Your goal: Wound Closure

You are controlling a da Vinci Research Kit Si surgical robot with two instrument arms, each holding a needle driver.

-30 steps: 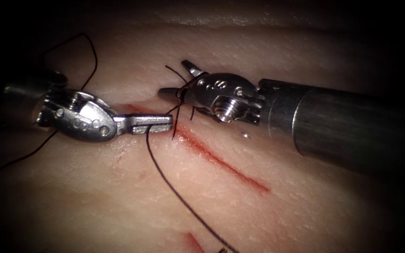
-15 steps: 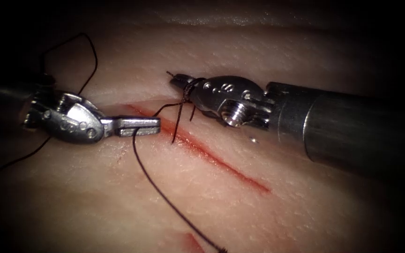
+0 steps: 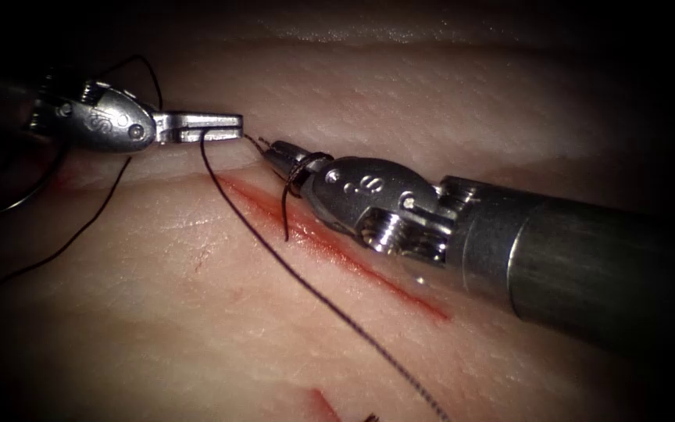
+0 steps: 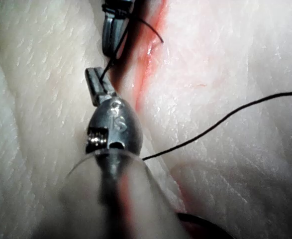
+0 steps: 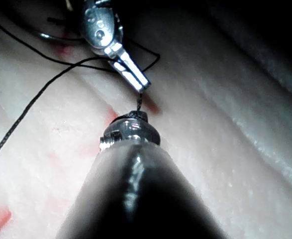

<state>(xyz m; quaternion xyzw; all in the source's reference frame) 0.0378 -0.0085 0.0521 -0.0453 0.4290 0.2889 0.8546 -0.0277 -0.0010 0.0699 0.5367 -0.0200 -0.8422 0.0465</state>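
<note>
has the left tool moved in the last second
Yes. In the endoscope view the left tool, shut on the thread, has gone up and left, away from the cut.

The left gripper, clamped on the thread, is rising up and away toward the far left of the cut. The right gripper, its jaws now closed with thread looped around them, is sliding down onto the cut.

Only a narrow gap is lying between the left pincer and the right pincer above the cut, while thread is crossing the bare tissue diagonally below.
</note>
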